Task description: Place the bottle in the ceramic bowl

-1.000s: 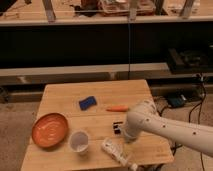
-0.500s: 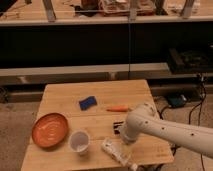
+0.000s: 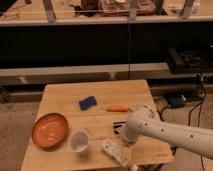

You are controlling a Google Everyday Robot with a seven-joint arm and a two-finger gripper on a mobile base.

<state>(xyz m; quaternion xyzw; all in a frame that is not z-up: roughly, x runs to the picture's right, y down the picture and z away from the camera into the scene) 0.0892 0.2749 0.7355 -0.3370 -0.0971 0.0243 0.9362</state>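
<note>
The bottle (image 3: 116,151), whitish with a mottled label, lies on its side near the front edge of the wooden table (image 3: 100,95). The ceramic bowl (image 3: 50,130), wide, orange-brown and empty, sits at the table's front left. My white arm reaches in from the right. The gripper (image 3: 121,132) is at its end, just behind and above the bottle, beside a small black bar (image 3: 119,124). The arm's wrist hides most of the gripper. The bottle is about a bowl's width to the right of the bowl.
A white translucent cup (image 3: 79,141) stands between the bowl and the bottle. A blue sponge (image 3: 87,103) and a thin orange stick (image 3: 119,108) lie mid-table. Dark shelving stands behind the table. Cables and a box lie on the floor at right.
My arm's end has shifted slightly, staying over the spot just behind the bottle. The bottle, bowl, cup and other things have not moved.
</note>
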